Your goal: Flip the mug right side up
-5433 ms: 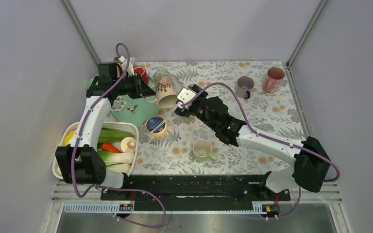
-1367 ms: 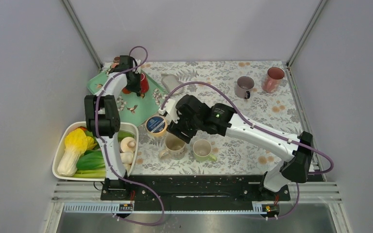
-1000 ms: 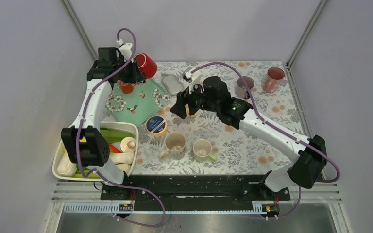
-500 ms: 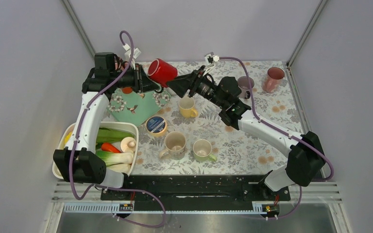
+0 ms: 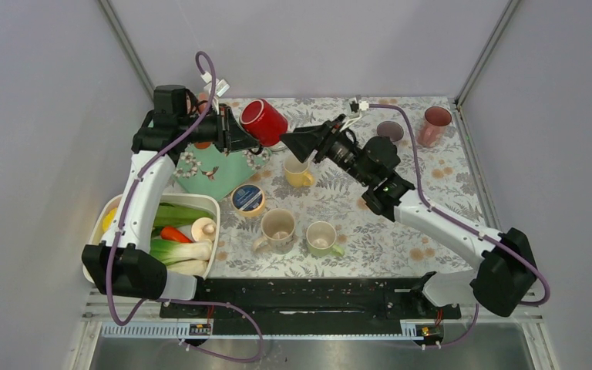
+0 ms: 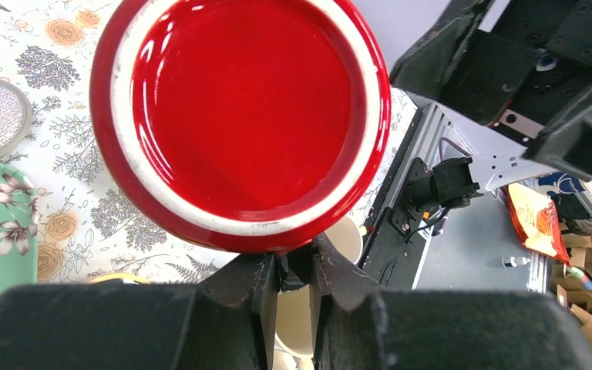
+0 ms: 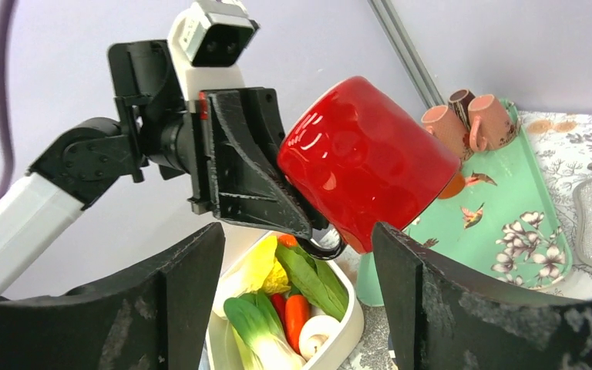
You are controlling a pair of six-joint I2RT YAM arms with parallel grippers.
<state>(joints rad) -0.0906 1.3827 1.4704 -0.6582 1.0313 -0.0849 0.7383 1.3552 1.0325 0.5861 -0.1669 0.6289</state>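
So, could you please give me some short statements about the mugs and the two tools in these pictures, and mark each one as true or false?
1. The left tool holds the red mug in the air. True.
2. The right tool is shut on the red mug. False: its fingers are spread wide open and do not touch the mug.
3. The yellow mug stands with its opening up. True.
4. The beige mug and the green mug are upside down. False: both stand with their openings up.
5. The white tub holds vegetables. True.
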